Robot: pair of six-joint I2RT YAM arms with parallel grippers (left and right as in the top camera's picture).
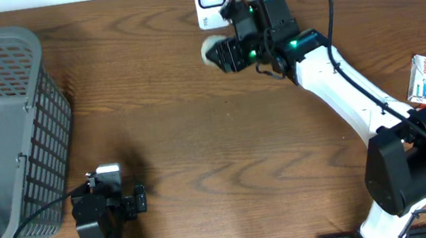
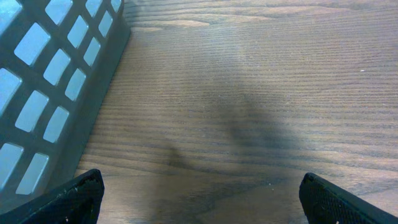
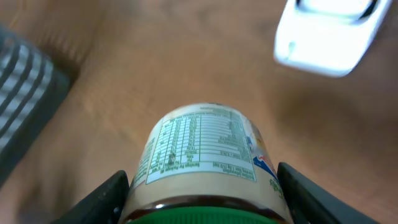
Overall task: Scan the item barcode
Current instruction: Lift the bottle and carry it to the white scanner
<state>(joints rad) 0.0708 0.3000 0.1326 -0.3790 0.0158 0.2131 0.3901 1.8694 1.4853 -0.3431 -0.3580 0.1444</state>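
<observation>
the right gripper (image 1: 229, 53) has its fingers (image 3: 99, 200) clamped on either side of a jar (image 3: 204, 155) with a green lid. the jar's nutrition label faces up toward the wrist camera, and its body sticks out ahead of the fingertips over the wooden table (image 1: 201, 154). just past the jar, ahead and to the right of the fingers, sits the white barcode scanner (image 3: 329, 34), near but not touching. the left gripper (image 2: 199, 199) stands wide open, nothing between its fingers, with the grey mesh basket (image 2: 56, 81) just off its left finger. snack packets (image 1: 422, 77) lie well behind the right fingers.
</observation>
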